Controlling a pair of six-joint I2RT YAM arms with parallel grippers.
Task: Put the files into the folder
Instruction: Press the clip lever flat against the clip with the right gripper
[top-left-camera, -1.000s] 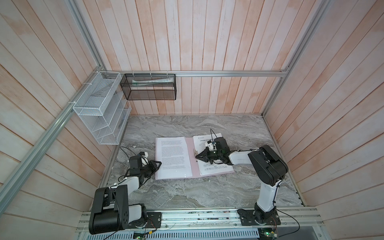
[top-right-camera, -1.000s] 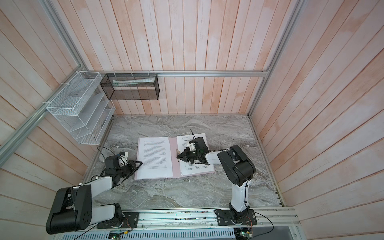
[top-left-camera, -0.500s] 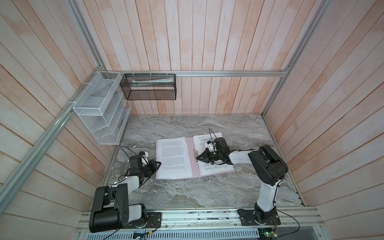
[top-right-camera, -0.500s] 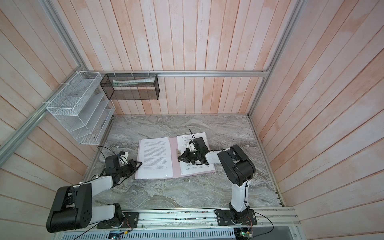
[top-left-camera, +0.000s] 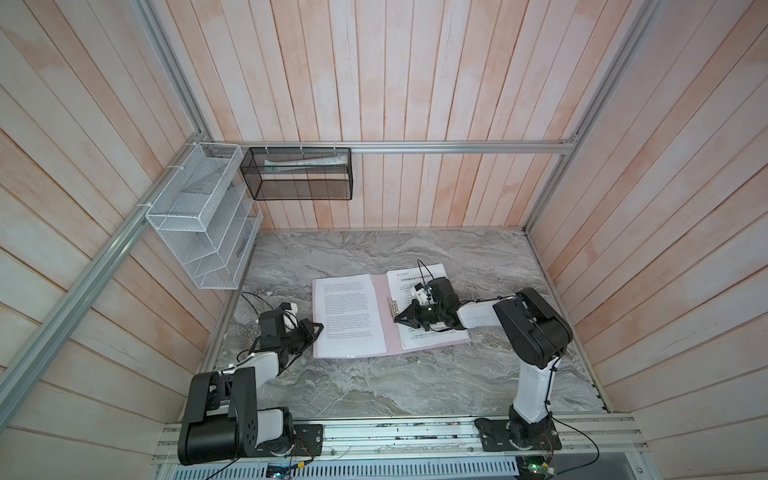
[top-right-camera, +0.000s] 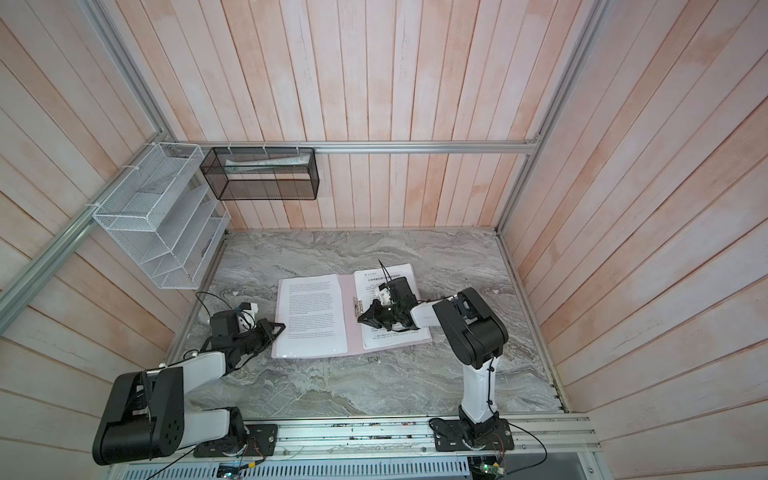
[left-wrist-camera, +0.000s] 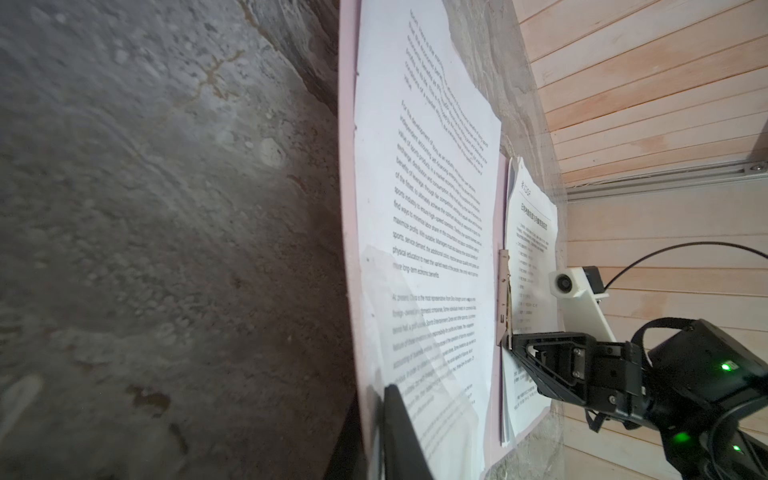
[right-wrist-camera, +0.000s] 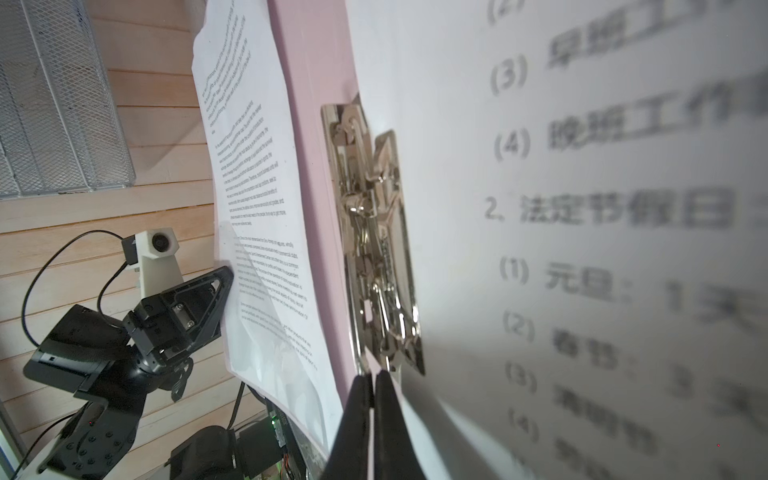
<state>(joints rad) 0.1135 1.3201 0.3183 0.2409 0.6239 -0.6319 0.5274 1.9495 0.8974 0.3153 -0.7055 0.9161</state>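
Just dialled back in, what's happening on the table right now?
The pink folder lies open on the marble table with printed files on both halves. The right gripper, shut, has its tips at the metal clip on the spine. The left gripper appears to pinch the folder's left edge.

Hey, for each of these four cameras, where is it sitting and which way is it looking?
Top views: high up, looking down on the table; left gripper and right gripper show.
Left wrist: low at the folder outer edge, facing the right gripper; own finger shows.
Right wrist: over the files, facing the left gripper; own shut fingers show.
Shared: both wrist views see the clip.
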